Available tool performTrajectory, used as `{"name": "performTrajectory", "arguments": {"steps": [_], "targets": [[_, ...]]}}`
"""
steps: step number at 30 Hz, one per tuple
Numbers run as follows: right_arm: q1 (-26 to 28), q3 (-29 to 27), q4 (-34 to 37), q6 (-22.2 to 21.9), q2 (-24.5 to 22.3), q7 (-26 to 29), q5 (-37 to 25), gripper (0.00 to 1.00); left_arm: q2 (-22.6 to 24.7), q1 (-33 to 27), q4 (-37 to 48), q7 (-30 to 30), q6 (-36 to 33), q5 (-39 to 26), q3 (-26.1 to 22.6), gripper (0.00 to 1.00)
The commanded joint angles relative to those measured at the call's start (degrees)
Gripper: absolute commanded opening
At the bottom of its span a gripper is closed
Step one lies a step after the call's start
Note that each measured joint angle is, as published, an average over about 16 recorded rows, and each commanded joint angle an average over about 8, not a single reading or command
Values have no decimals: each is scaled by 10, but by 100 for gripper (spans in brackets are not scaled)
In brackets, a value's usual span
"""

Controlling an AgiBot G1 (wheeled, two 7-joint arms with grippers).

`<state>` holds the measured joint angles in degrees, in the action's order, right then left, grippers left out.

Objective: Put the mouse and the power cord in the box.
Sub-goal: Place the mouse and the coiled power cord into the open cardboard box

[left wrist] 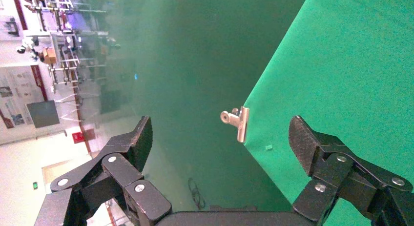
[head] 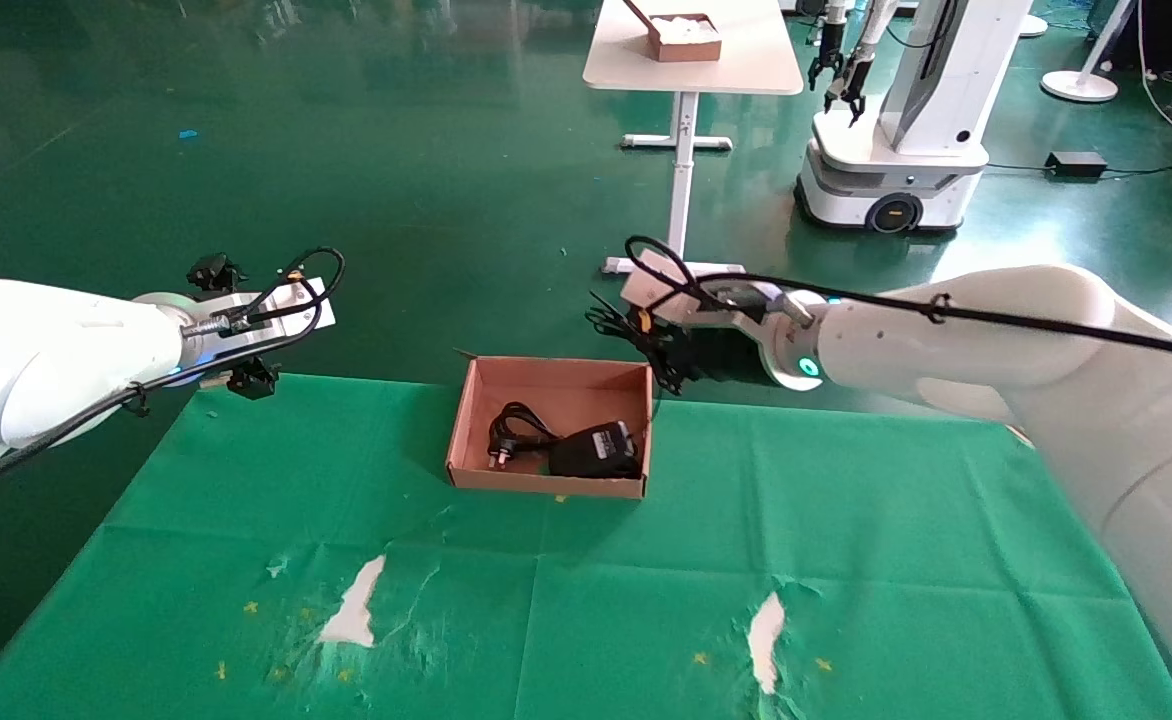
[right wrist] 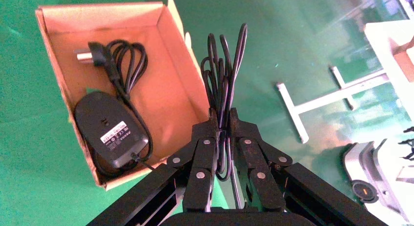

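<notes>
While I am looking through the head view, the mouse and the power cord are lying in the box. In the left wrist view, my left gripper is hanging released off the table edge. In the right wrist view, my right gripper is clenching the mouse's bundled wire just outside the box wall; I judge only this is left.

The mouse lies in the box, seemingly right of the power cord.
</notes>
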<state>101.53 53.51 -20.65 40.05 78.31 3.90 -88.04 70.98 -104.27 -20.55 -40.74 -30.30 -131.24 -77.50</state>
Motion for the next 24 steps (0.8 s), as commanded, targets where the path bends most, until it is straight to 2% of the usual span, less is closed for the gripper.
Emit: {"name": "performTrajectory", "arguments": {"steps": [1, 24], "targets": [[-5, 4, 9, -12, 0, 1, 4, 100, 0, 0, -1, -1, 0, 0, 0, 100], [2, -3, -6, 8, -1, 0, -3, 100, 0, 0, 0, 0, 0, 0, 0, 100]]}}
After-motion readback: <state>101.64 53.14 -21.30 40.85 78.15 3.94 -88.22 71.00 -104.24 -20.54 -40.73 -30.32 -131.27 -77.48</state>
